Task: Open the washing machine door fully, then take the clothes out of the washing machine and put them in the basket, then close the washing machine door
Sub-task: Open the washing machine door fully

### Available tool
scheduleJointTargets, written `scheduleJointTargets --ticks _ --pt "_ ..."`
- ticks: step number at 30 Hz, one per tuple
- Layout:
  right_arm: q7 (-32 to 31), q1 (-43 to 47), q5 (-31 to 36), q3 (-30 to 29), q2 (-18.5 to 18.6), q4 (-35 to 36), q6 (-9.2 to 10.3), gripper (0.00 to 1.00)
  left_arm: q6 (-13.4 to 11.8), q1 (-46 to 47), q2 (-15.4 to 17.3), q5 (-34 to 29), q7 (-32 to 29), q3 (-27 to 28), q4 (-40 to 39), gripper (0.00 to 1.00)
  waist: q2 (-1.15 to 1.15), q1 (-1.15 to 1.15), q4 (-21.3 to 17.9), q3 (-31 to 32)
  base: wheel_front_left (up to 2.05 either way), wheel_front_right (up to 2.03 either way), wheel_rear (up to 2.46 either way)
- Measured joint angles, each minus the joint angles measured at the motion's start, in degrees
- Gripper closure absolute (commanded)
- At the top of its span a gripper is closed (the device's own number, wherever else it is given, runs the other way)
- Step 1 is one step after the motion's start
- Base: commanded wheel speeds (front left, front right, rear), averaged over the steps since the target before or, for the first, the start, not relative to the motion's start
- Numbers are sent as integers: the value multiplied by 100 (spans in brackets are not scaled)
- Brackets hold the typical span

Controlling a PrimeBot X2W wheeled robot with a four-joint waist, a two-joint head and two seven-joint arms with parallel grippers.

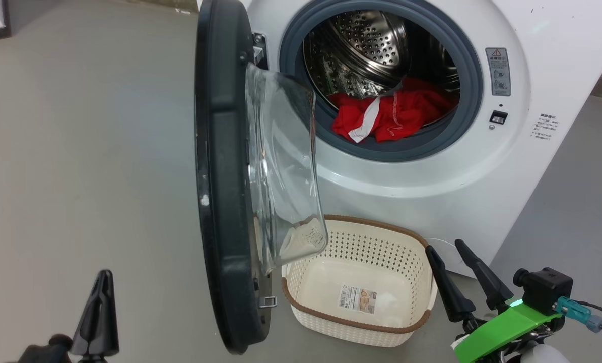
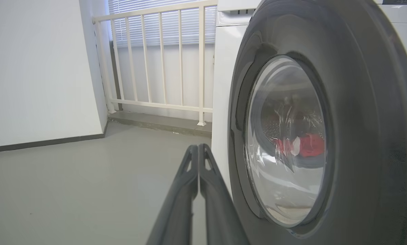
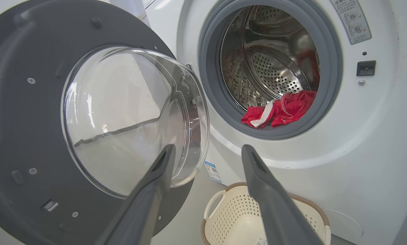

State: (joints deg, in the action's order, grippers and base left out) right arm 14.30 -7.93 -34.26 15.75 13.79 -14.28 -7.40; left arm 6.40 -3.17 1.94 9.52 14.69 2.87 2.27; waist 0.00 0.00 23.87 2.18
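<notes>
Nearest, the left gripper (image 1: 103, 282) (image 2: 198, 149) has its fingers pressed together and the right gripper (image 1: 444, 247) (image 3: 207, 148) spreads its wide, both gripping nothing. One cream perforated basket (image 1: 366, 242) (image 3: 220, 217) sits at the foot of the single white washing machine (image 1: 431, 186) (image 3: 360, 153), beside its one black-rimmed glass door (image 1: 220, 176) (image 2: 366, 112) (image 3: 16, 112), swung open. Red, white-trimmed clothes (image 1: 406, 113) (image 3: 292, 105) lie bunched at the front lip of the drum (image 1: 371, 45) (image 3: 275, 68).

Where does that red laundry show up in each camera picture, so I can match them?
Head view: the clothes lie low in the drum opening, upper centre-right.
Left wrist view: the clothes, a red patch seen through the door glass, right of centre.
Right wrist view: the clothes at the drum's lower lip, right of centre.
Shared landmark: the washing machine door, standing open.
</notes>
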Motion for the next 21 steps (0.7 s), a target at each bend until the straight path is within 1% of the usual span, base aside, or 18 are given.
scheduleJointTargets --ticks 4,9,10,13,18,21 --pt "0 0 9 -2 -13 -10 0 0 0 121 3 -96 1 -44 -300 100 0 0 -2 1 0 0 0" --pt "0 -1 34 -1 -48 -20 0 0 2 505 5 -189 1 -237 -1168 100 0 0 -31 1 0 0 0" --pt "0 -1 34 0 -58 -21 0 0 42 570 7 -191 2 -313 -1359 100 0 0 -43 1 0 0 0" --pt "0 -2 34 5 -81 -21 0 0 43 626 7 -222 2 -615 -1822 100 0 0 -87 0 0 0 0" --pt "1 -2 34 10 -94 -20 0 0 44 624 8 -318 0 -1065 -2316 100 0 0 -174 -10 0 0 0" --pt "0 -2 34 13 -98 -19 0 0 44 608 15 -332 -76 -1380 -2463 100 0 0 -208 -24 0 0 0"
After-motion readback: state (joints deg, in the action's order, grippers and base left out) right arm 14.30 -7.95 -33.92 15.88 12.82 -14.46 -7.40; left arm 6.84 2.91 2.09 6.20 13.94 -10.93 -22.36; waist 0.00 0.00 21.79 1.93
